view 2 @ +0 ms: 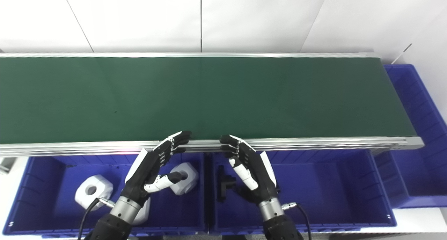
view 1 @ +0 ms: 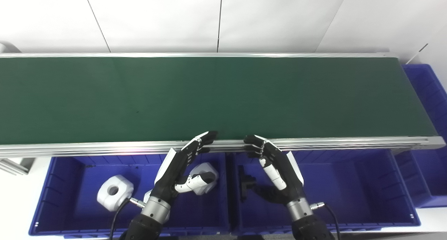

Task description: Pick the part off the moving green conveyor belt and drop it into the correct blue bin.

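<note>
The green conveyor belt [view 1: 216, 96] runs across the view with no part on it. My left hand [view 1: 180, 170] is open and empty above the left blue bin [view 1: 56, 194], fingertips at the belt's near rail. My right hand [view 1: 276, 170] is open and empty above the middle blue bin [view 1: 349, 191], fingertips also at the rail. The left bin holds white parts [view 1: 114, 192], one [view 1: 206, 175] partly hidden behind my left hand. The middle bin holds a black part [view 1: 246, 184] beside my right hand.
A third blue bin [view 1: 429, 128] stands at the belt's right end. The aluminium rail [view 1: 349, 142] edges the belt's near side. A white wall rises behind the belt.
</note>
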Controlling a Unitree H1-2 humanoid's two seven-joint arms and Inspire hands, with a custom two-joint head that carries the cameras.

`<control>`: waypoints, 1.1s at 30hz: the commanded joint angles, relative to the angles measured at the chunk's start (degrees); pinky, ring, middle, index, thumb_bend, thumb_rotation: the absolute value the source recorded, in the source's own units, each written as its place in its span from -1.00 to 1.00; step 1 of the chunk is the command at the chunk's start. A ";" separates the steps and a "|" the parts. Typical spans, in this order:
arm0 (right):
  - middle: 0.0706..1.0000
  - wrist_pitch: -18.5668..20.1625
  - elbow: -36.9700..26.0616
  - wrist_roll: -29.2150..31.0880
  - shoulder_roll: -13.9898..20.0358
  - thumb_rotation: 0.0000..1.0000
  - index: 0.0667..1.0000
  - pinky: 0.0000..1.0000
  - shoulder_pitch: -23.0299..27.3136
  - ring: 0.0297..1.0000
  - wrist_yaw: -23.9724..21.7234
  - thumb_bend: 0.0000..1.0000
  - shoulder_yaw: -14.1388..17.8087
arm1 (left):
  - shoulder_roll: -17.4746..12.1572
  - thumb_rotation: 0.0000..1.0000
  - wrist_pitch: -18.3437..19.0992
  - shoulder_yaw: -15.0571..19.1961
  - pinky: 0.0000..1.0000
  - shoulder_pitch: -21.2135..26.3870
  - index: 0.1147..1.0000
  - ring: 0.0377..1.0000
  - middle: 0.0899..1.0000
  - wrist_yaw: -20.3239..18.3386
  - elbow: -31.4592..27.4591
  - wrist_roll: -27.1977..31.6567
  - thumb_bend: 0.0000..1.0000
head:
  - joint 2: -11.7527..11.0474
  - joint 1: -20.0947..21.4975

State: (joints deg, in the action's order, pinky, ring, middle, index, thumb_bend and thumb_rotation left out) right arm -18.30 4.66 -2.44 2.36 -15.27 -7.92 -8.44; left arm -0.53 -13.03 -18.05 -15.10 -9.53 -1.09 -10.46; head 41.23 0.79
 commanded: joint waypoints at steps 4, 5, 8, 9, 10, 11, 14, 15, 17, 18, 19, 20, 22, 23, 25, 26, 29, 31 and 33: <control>0.55 -4.19 0.05 0.79 0.17 0.74 0.52 0.43 0.25 0.51 0.10 0.60 0.20 | 0.85 0.51 -1.95 -0.62 0.63 1.01 0.63 0.74 0.72 0.31 -0.24 0.76 0.74 | -0.94 -0.35; 0.55 -4.48 0.23 0.92 0.21 0.74 0.51 0.42 0.25 0.50 0.06 0.59 0.24 | 0.83 0.51 -2.12 -0.73 0.61 1.05 0.63 0.73 0.72 0.27 -0.06 0.78 0.74 | -0.94 -0.35; 0.55 -5.03 0.68 1.16 0.41 0.72 0.50 0.43 0.20 0.51 -0.09 0.58 0.32 | 0.85 0.51 -2.95 -1.04 0.61 0.98 0.62 0.73 0.72 0.59 0.25 0.26 0.75 | -1.42 -0.53; 0.55 -5.22 0.78 1.18 0.48 0.72 0.50 0.43 0.19 0.51 -0.14 0.58 0.34 | 0.88 0.51 -3.14 -1.11 0.61 0.94 0.62 0.73 0.72 0.67 0.21 0.23 0.76 | -1.49 -0.52; 0.55 -5.35 0.86 1.21 0.52 0.73 0.50 0.43 0.19 0.51 -0.17 0.58 0.36 | 0.91 0.51 -3.23 -1.16 0.61 0.92 0.61 0.73 0.72 0.72 0.18 0.24 0.76 | -1.52 -0.51; 0.55 -5.46 0.93 1.39 0.59 0.73 0.50 0.43 0.19 0.51 -0.31 0.58 0.33 | 0.90 0.51 -3.56 -1.21 0.61 0.92 0.61 0.73 0.72 0.74 0.19 0.34 0.76 | -1.58 -0.48; 0.55 -5.12 0.70 1.61 0.64 0.73 0.51 0.44 0.08 0.51 -0.52 0.59 0.22 | 0.69 0.51 -4.96 -1.30 0.61 1.12 0.61 0.73 0.72 0.56 0.54 0.65 0.75 | -1.69 -0.36; 0.55 -5.04 0.73 1.68 0.57 0.73 0.51 0.44 0.06 0.52 -0.52 0.60 0.21 | 0.63 0.51 -5.43 -1.26 0.60 1.23 0.61 0.73 0.72 0.56 0.84 0.65 0.75 | -1.89 -0.23; 0.56 -5.24 0.89 1.96 0.50 0.71 0.51 0.45 0.03 0.52 -0.60 0.59 0.14 | 0.56 0.50 -6.10 -1.21 0.60 1.32 0.62 0.72 0.72 0.40 1.27 0.94 0.75 | -2.14 -0.19; 0.56 -5.44 1.01 2.04 0.49 0.70 0.51 0.45 0.02 0.52 -0.60 0.59 0.11 | 0.55 0.49 -6.65 -1.20 0.60 1.36 0.62 0.72 0.72 0.37 1.49 1.10 0.74 | -2.14 -0.19; 0.56 -5.81 1.18 2.02 0.47 0.70 0.51 0.44 0.00 0.52 -0.54 0.58 0.11 | 0.56 0.48 -7.19 -1.22 0.60 1.37 0.62 0.73 0.72 0.34 1.68 1.24 0.72 | -2.47 -0.25; 0.56 -6.49 1.42 2.07 0.42 0.70 0.51 0.44 -0.02 0.52 -0.48 0.58 0.14 | 0.55 0.48 -7.65 -1.24 0.60 1.36 0.62 0.73 0.72 0.29 1.78 1.38 0.72 | -2.61 -0.32; 0.56 -7.82 0.94 2.34 0.16 0.68 0.51 0.43 -0.28 0.51 -0.24 0.56 0.28 | 0.60 0.45 -9.84 -1.33 0.61 1.40 0.61 0.73 0.72 0.31 1.86 1.86 0.74 | -2.83 -0.39; 0.56 -8.29 -0.21 2.63 -0.06 0.66 0.52 0.42 -0.58 0.50 -0.09 0.53 0.39 | 0.77 0.42 -11.38 -1.37 0.59 1.36 0.61 0.72 0.71 0.49 1.48 2.18 0.74 | -2.94 -0.41; 0.57 -8.61 -3.81 3.98 -0.56 0.65 0.55 0.42 -1.41 0.50 -0.32 0.51 0.59 | 1.16 0.39 -13.43 -1.70 0.59 1.12 0.60 0.70 0.70 0.94 -0.75 3.49 0.78 | -3.11 -0.38; 0.59 -8.61 -5.94 4.66 -0.79 0.67 0.56 0.43 -1.83 0.52 -0.56 0.50 0.69 | 1.42 0.39 -13.72 -1.90 0.58 0.93 0.56 0.68 0.68 1.30 -2.39 4.07 0.80 | -3.22 -0.39; 0.61 -8.62 -11.21 4.91 -1.05 0.73 0.60 0.42 -2.63 0.52 -1.12 0.45 0.94 | 2.04 0.40 -13.86 -2.56 0.55 0.43 0.54 0.66 0.66 2.68 -7.08 4.99 0.80 | -3.47 -0.47; 0.61 -8.62 -15.44 5.63 -1.98 0.75 0.61 0.39 -3.27 0.50 -1.36 0.50 1.39 | 2.07 0.40 -13.88 -2.90 0.54 0.34 0.55 0.66 0.67 2.88 -10.87 6.14 0.80 | -3.71 -0.49; 0.62 -8.63 -19.51 6.12 -3.02 0.74 0.62 0.39 -4.04 0.49 -1.16 0.53 1.88 | 1.53 0.41 -13.71 -2.55 0.56 0.24 0.56 0.68 0.69 2.30 -14.47 7.68 0.84 | -3.95 -0.45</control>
State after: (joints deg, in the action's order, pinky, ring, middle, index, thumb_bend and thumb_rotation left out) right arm -24.05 -11.06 2.64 0.40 -18.80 -8.58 -6.85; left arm 1.29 -24.92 -20.72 -14.89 -7.33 -12.93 -3.96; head 37.36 0.35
